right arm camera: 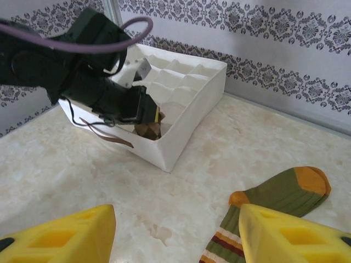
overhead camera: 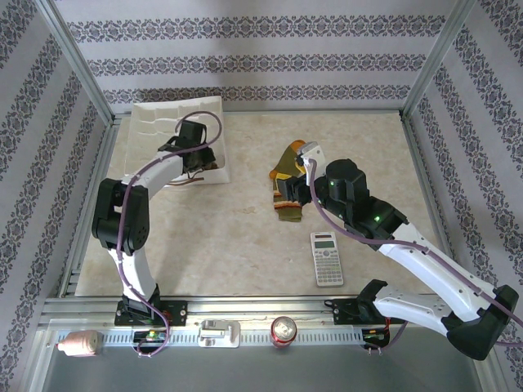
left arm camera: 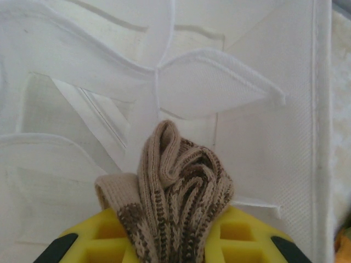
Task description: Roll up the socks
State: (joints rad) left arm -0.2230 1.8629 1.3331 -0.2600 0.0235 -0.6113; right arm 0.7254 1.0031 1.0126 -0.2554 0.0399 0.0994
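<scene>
Left wrist view: the left gripper (left arm camera: 174,238) is shown clamped on the brown-and-tan argyle sock (left arm camera: 178,186). The sock is bunched into a compact roll between the yellow fingers (left arm camera: 88,241). It is held over a compartment of the white divided organizer box (left arm camera: 219,87); whether it rests on the cell floor cannot be told. In the right wrist view the roll is seen low inside a cell by the box's near wall.

The right gripper (right arm camera: 175,235) is spread wide with nothing between its fingers. It is poised above the marble-patterned table (overhead camera: 229,237), high over the olive green sock (right arm camera: 277,194). That sock lies loose and unrolled, its orange toe, heel and striped cuff exposed.

The task is judged to be roughly half done. One sock has been rolled and only needs releasing into the box. The green sock has not yet been gripped, rolled or stowed.
</scene>
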